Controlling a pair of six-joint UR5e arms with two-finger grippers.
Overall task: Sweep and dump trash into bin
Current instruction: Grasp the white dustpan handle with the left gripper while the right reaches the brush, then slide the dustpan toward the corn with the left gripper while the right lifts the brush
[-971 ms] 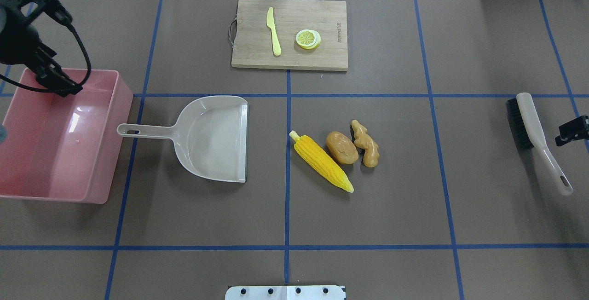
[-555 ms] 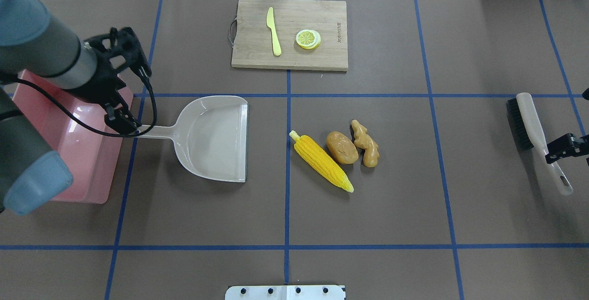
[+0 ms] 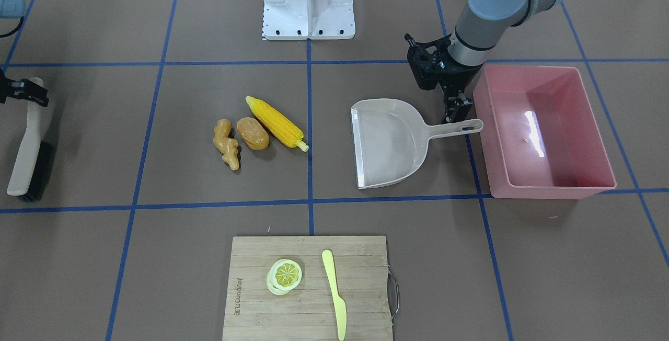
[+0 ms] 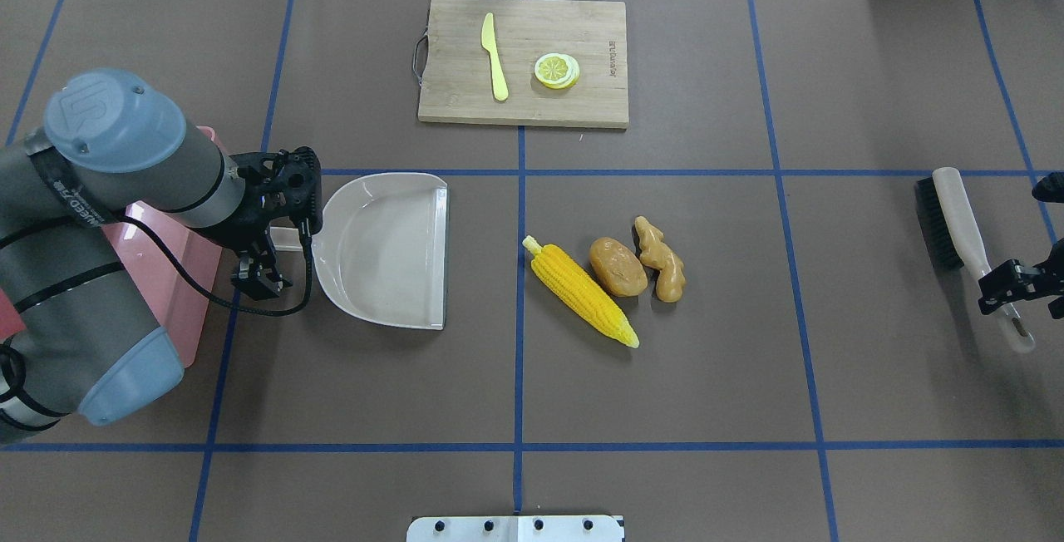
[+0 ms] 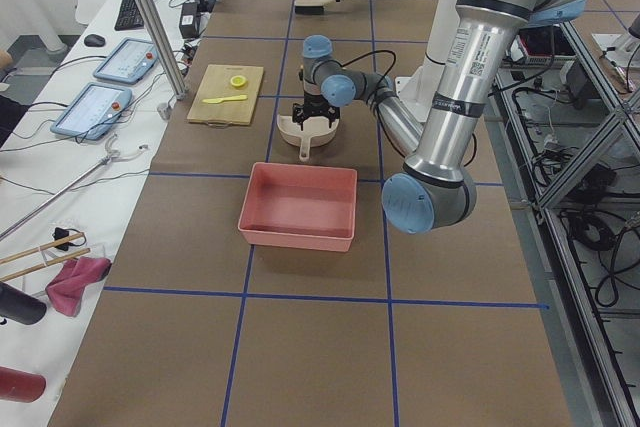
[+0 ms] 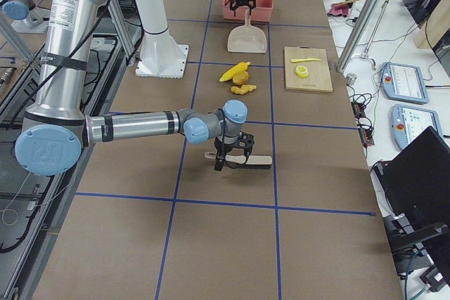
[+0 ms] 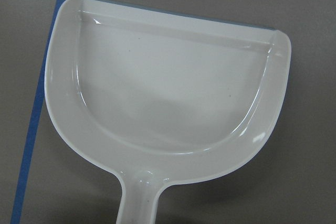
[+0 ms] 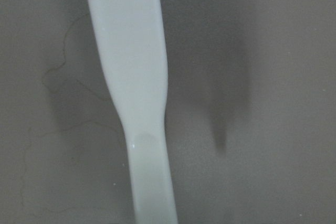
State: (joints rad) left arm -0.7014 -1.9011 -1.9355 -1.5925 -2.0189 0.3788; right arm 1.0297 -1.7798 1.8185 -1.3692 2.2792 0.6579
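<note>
The trash lies together mid-table: a yellow corn cob (image 4: 582, 291), a brown potato (image 4: 618, 266) and a tan ginger root (image 4: 661, 259). The pink bin (image 3: 543, 192) stands at the table's left end, half hidden under my left arm in the overhead view (image 4: 179, 297). My left gripper (image 3: 453, 112) is open just over the handle of the beige dustpan (image 4: 386, 251), which fills the left wrist view (image 7: 168, 103). My right gripper (image 4: 1010, 288) is open over the handle of the brush (image 4: 956, 222). The right wrist view shows only that handle (image 8: 134, 77).
A wooden cutting board (image 4: 573, 27) at the far side holds a pale yellow knife (image 4: 495, 56) and lemon slices (image 4: 557, 71). The dustpan's mouth faces the trash. The robot's base plate (image 3: 308, 3) is at the near edge.
My left arm has swung from over the bin to the dustpan handle. My right gripper has come in from the table's edge and moved along the brush to its handle end.
</note>
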